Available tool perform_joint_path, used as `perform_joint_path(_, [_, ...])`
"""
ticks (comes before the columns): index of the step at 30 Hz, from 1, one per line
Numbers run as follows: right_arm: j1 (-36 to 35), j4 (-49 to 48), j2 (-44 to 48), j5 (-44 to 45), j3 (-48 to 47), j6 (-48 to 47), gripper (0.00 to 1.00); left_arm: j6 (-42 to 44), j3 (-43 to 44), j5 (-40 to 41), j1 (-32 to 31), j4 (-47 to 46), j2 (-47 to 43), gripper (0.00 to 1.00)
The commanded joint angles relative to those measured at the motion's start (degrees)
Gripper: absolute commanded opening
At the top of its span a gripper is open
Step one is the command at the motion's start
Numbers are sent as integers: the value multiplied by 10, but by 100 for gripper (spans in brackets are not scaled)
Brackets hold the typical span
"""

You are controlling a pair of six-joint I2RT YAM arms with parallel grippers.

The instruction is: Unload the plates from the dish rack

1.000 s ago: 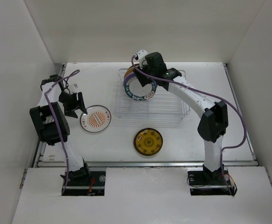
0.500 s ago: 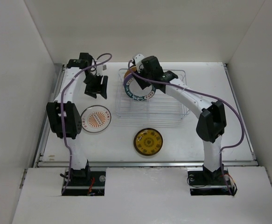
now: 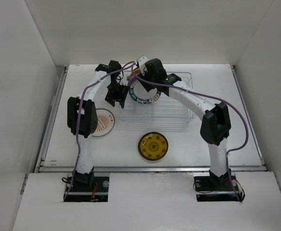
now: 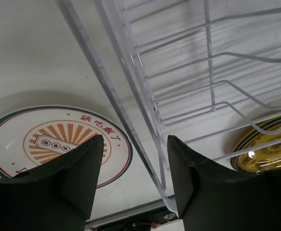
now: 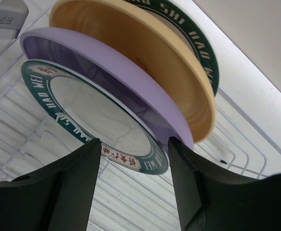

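Observation:
The dish rack [image 3: 171, 113] holds several plates upright at its back left: a white plate with a teal rim [image 3: 143, 92] in front, then a lilac plate [image 5: 111, 82], a tan plate [image 5: 140, 48] and another teal-rimmed plate [image 5: 200, 45]. My right gripper [image 5: 134, 144] is open above them, its jaws astride the lower rim of the front teal plate [image 5: 97, 120]; in the top view it [image 3: 140, 79] is over the stack. My left gripper [image 3: 117, 96] is open at the rack's left edge, with the rack's rim wire [image 4: 126, 115] between its jaws [image 4: 135, 144].
The white plate with the orange sunburst [image 3: 105, 121] lies flat on the table left of the rack, partly under my left arm. The dark brown and yellow plate [image 3: 153, 146] lies flat in front of the rack. White walls stand on three sides.
My left arm has swung from beside the sunburst plate to the back and then right, up to the rack's left edge. My right gripper has hardly moved.

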State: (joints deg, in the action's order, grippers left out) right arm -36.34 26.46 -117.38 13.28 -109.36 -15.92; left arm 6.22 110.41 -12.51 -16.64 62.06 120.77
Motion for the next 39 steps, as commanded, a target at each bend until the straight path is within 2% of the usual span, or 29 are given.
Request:
perform_joint_path(1, [3, -47, -28, 5, -12, -16, 64, -21, 17, 11, 6, -1, 0, 51])
perform_joint_path(5, [14, -47, -41, -25, -18, -16, 58, -26, 17, -3, 6, -6, 5, 23])
perform_joint_path(6, [14, -47, -41, -44, -24, -16, 56, -31, 17, -10, 6, -6, 11, 9])
perform_joint_path(7, [14, -47, -41, -50, -24, -16, 56, -31, 17, -15, 6, -6, 11, 4])
perform_joint_path(8, [14, -47, -41, -50, -24, -16, 51, -31, 17, -30, 6, -1, 17, 1])
perform_joint_path(10, [14, -41, -32, -58, -19, -16, 43, -37, 17, -44, 6, -1, 17, 0])
perform_joint_path(11, [14, -41, -27, -58, -13, -16, 29, -37, 11, -52, 6, -1, 17, 0])
perform_joint_path(16, [14, -67, -9, -18, 13, -16, 0, -68, -9, -124, 6, -13, 12, 0])
perform_joint_path(22, [14, -56, 43, -19, 13, -16, 0, -87, -9, -152, 6, -13, 7, 0])
perform_joint_path(29, [14, -64, 146, -38, 49, -16, 0, -92, -9, -137, 6, -19, 7, 0])
perform_joint_path(31, [14, -49, 171, -38, 57, -7, 0, -92, -4, -131, 6, -19, 7, 7])
perform_joint_path(32, [14, -39, 176, -38, 57, 3, 0, -92, -4, -124, 6, -25, 7, 18])
perform_joint_path(35, [14, -7, 200, -32, 64, 26, 0, -92, 3, -124, 6, -25, 7, 34])
perform_joint_path(36, [14, -7, 207, -32, 72, 41, 0, -92, 9, -118, 6, -20, 7, 45])
perform_joint_path(39, [14, 6, 230, -40, 97, 66, 0, -87, 15, -101, 6, -19, -10, 53])
